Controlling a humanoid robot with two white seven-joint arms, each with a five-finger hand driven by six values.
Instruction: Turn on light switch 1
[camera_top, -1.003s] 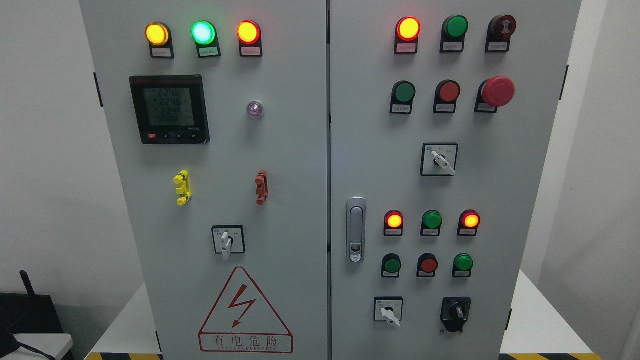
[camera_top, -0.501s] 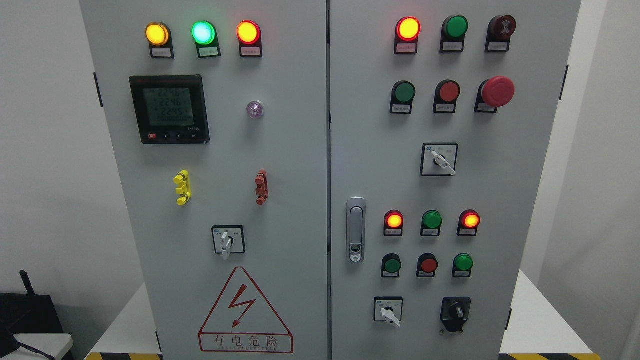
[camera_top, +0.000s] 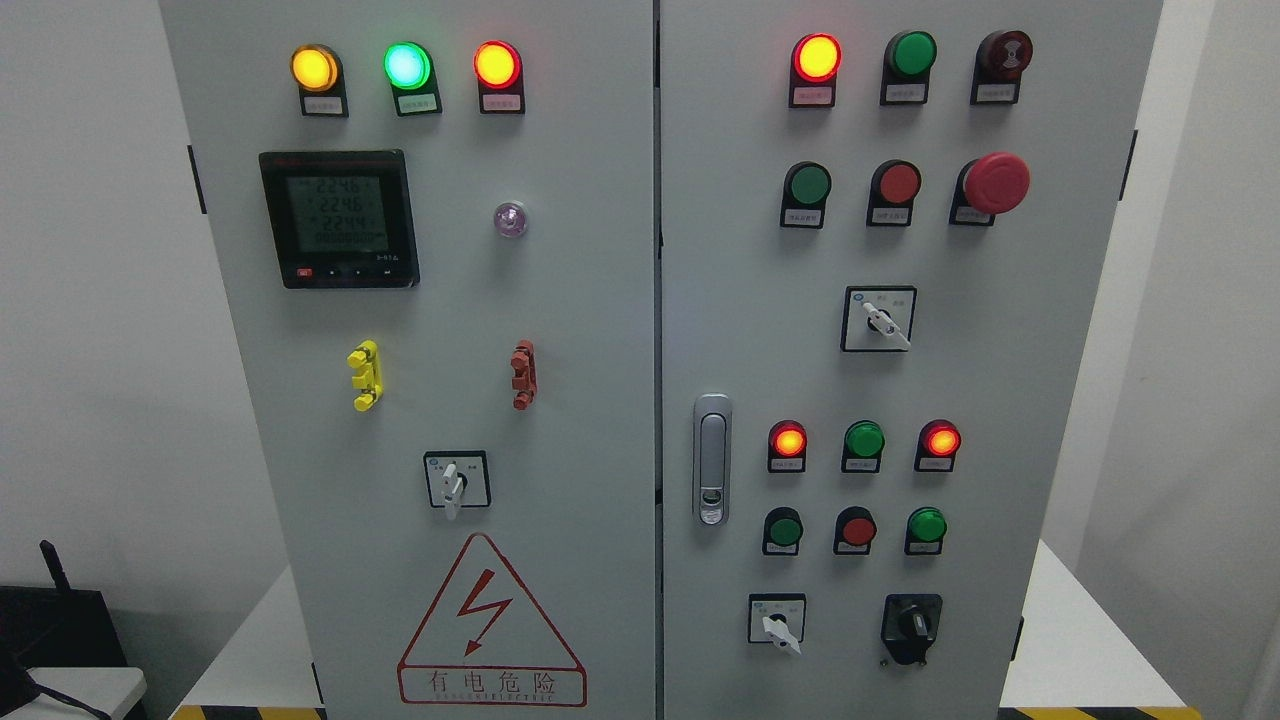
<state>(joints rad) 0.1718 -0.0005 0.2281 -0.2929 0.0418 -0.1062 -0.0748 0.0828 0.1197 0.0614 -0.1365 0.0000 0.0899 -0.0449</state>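
Grey steel cabinet (camera_top: 560, 300) faces you w/ many lookalike controls; no arm or fingers in view, so can't tell their state. Labels unreadable: which one is switch 1 is unclear. Maybe the green round pushbutton (camera_top: 784, 530), lower right door. You risk hitting the red mushroom e-stop (camera_top: 996, 182) or the wrong button.

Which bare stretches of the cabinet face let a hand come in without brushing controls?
Free: left door between meter and left edge; panel beside the warning triangle; right door between door handle and upper selector switch. Crowded: the button cluster at lower right and the top lamp rows. No hands in view.
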